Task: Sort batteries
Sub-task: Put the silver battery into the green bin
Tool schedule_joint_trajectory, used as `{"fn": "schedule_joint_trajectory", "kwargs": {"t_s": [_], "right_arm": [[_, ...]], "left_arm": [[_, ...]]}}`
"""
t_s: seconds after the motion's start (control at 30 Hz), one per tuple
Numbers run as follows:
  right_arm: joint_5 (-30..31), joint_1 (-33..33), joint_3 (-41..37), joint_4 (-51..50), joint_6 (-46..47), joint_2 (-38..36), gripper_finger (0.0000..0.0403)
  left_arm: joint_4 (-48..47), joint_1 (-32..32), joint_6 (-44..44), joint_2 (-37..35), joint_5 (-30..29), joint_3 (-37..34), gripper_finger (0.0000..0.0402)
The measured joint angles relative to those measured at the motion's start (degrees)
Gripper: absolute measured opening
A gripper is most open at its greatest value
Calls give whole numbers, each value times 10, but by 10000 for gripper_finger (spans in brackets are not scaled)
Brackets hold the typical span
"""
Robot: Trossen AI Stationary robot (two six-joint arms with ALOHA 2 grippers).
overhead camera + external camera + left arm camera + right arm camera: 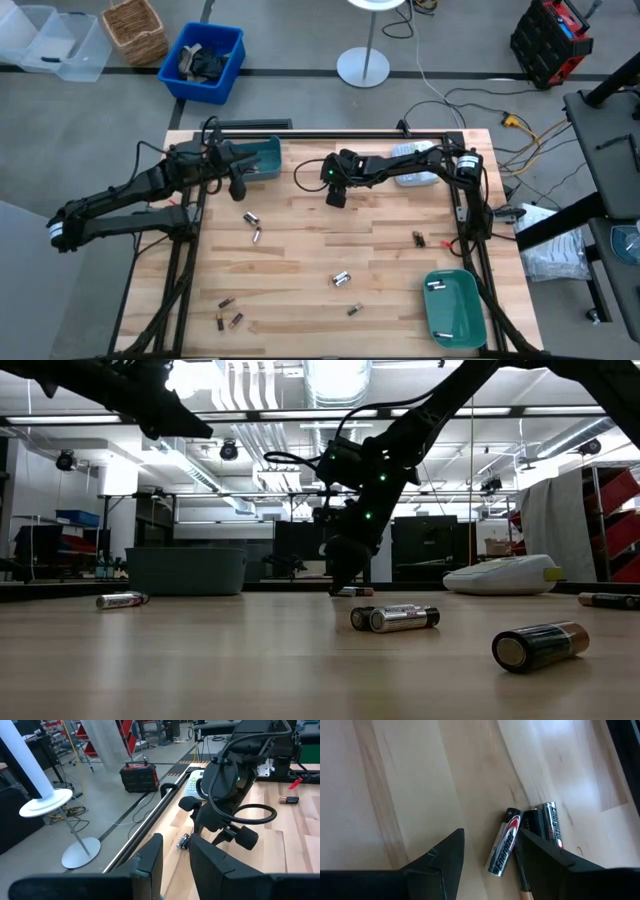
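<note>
The right pincer (pixel 336 197) hung low over the worktop (pixel 300 270) near the middle of the far edge, its fingers (pixel 442 862) spread apart and pointing down. In the right wrist view a silver-and-red battery (pixel 503 848) lay in the gap between those fingers, touching neither as far as could be seen, with a second cell (pixel 551 825) just beside it, past one finger. From table height the pincer's tip (pixel 343 575) stood just above a small cell (pixel 352 592) on the wood.

The left pincer (pixel 238 188) was held above the far-left part of the worktop beside a teal bin (pixel 264 158), its fingers (pixel 151 860) parted with nothing between them.

The remaining batteries were scattered: a silvery pair (pixel 254 226) left of centre, another pair (pixel 341 279) toward the near edge, a single cell (pixel 353 309) just nearer than that pair, three dark ones (pixel 228 312) by the near-left corner, and dark cells (pixel 419 239) near the right edge. A green tray (pixel 455 308) at the near-right corner held two pale cells (pixel 434 286). A grey-white label maker (pixel 414 166) sat at the far-right corner.
</note>
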Motion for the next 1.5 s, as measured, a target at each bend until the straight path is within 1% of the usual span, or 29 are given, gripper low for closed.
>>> {"fn": "schedule_joint_trajectory", "kwargs": {"t_s": [0.33,0.5,1.03,1.1,1.2,1.33,1.5], "right_arm": [[-5,0,0,-1,4,0,176],[-20,0,0,-1,13,0,176],[-21,0,0,-1,30,0,176],[-31,0,0,-1,32,1,176],[-66,0,0,-1,37,1,176],[-73,1,1,-4,52,0,176],[-76,3,27,-18,54,-3,176]], "left_arm": [[-2,0,4,3,0,0,75],[-2,0,4,3,0,0,75],[-3,0,4,3,0,0,75],[-3,0,4,3,0,0,75],[-3,0,4,3,0,0,75],[-3,0,4,3,0,0,75],[-6,0,4,3,0,0,75]]}}
